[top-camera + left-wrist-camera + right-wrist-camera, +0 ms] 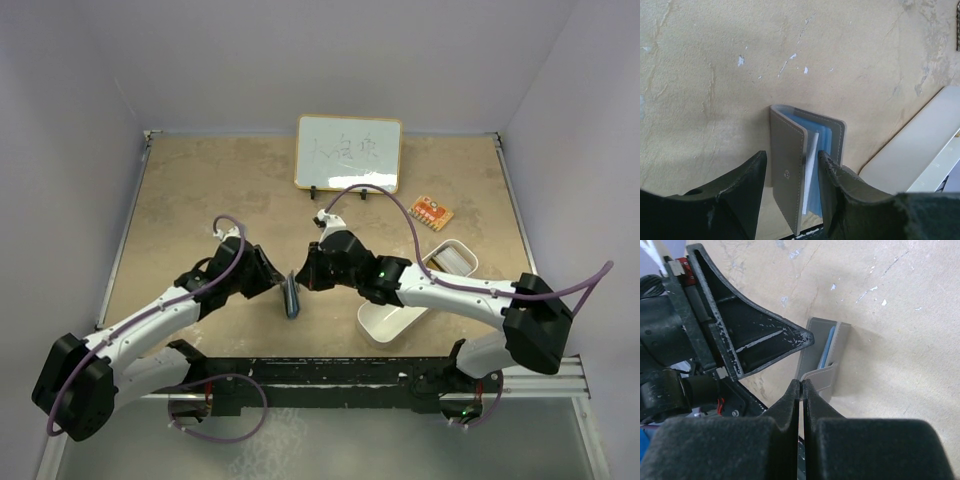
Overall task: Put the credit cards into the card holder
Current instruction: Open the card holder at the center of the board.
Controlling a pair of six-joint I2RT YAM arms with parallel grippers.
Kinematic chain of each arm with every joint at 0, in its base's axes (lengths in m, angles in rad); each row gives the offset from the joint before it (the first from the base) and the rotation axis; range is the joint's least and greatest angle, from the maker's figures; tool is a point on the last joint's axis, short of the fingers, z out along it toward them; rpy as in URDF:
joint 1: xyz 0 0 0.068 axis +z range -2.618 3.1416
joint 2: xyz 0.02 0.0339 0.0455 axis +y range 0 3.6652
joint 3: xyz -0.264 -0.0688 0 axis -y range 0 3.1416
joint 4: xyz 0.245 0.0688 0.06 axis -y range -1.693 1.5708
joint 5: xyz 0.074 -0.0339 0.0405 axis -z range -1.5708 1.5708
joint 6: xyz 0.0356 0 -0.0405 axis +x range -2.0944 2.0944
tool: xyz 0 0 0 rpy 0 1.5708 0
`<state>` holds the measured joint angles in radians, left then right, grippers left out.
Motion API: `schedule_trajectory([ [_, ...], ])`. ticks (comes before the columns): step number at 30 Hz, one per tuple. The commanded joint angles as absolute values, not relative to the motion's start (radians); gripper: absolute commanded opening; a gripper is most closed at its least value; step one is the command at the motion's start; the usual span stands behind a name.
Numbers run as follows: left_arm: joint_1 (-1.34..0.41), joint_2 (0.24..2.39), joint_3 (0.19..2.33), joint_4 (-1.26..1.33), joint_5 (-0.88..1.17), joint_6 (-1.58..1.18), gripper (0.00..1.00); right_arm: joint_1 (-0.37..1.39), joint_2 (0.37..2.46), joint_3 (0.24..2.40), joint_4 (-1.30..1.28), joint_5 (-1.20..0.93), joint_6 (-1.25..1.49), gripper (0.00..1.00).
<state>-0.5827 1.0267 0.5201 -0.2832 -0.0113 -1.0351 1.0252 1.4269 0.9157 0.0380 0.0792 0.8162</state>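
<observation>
The single card holder [292, 296] stands on edge, long axis near-to-far, the left claw [792, 162] open around it; the right claw [801, 387] is clenched. One blue card [825, 145] sits inside, one orange card [432, 211] lies apart.

A tan, mottled table [200, 200] with pale cracks and white flecks fills the floor of the scene; plain pale lavender walls [300, 60] close it far, left and right; even, soft light; a metal rail [565, 372] runs along the near edge.
</observation>
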Motion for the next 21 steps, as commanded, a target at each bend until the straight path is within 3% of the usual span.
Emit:
schedule_trajectory([
  [1, -0.577, 1.036, 0.518, -0.262, -0.011, -1.016, 0.41, 1.018, 1.382, 0.915, 0.071, 0.081, 0.825, 0.0],
  [14, -0.577, 1.089, 0.495, -0.237, -0.013, -1.009, 0.32, 1.006, 1.383, 0.879, 0.057, 0.101, 0.822, 0.0],
  [21, -0.577, 1.11, 0.492, -0.227, -0.027, -0.993, 0.1, 0.993, 1.37, 0.879, 0.015, 0.144, 0.781, 0.0],
])
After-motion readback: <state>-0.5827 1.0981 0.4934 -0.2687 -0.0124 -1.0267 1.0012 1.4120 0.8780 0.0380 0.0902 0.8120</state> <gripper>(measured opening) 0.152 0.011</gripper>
